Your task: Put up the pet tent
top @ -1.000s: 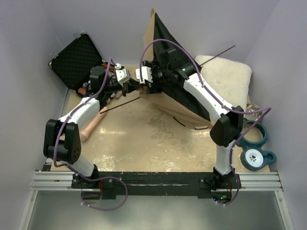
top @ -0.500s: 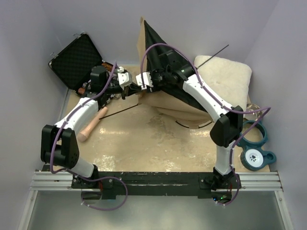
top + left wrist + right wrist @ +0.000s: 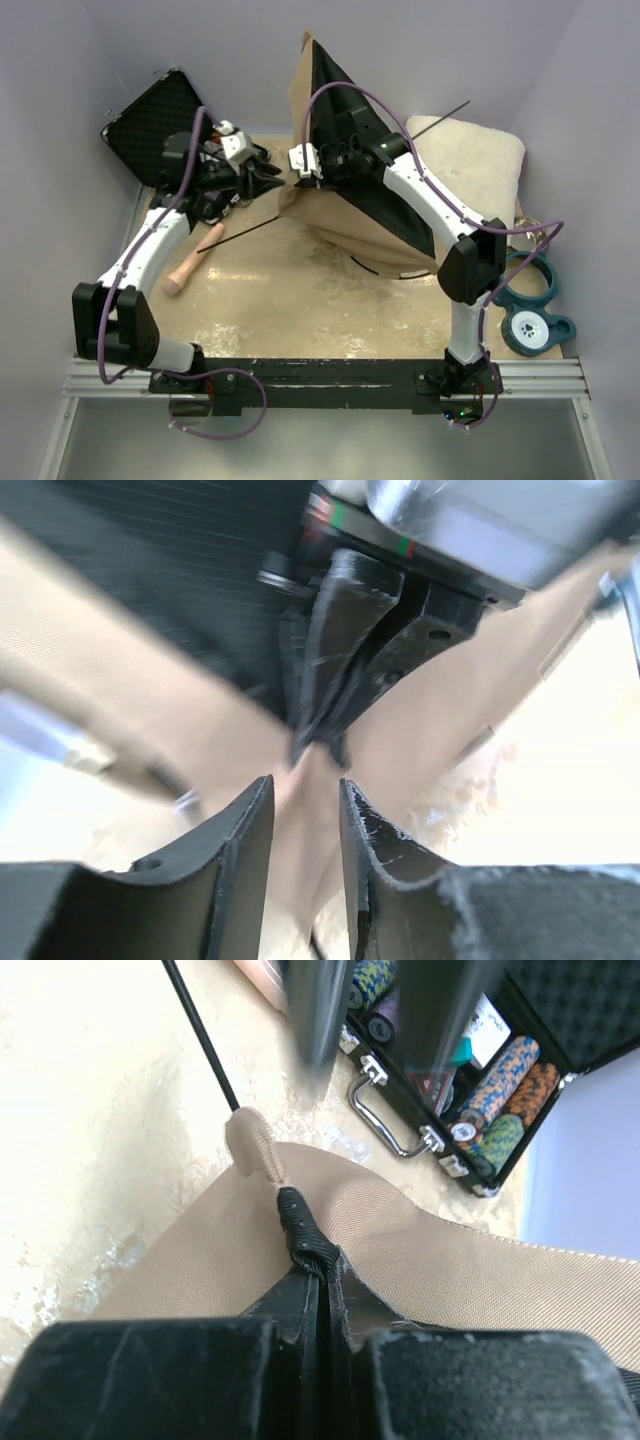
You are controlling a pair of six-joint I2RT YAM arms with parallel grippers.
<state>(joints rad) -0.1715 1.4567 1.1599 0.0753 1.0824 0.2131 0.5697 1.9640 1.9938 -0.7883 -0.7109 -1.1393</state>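
right gripper (image 3: 298, 166) is pinched tight on the tent (image 3: 350, 215) corner, holding it tilted up at the far middle. left gripper (image 3: 268, 178) is barely parted and grips nothing clearly. best clamp beside the pole (image 3: 245, 232) pocket, keeping fabric taut.

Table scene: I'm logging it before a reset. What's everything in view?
tent: 1, tan with black underside, back centre, held up
poles: 2, black, one sticking out each side of tent
cushion: 1, white, back right
case: 1, black, open, back left
chips: several stacks, multicoloured, in case
rod: 1, peach, left
rings: 2, teal, right edge
left gripper: black, open, by tent corner
right gripper: black, shut on tent corner
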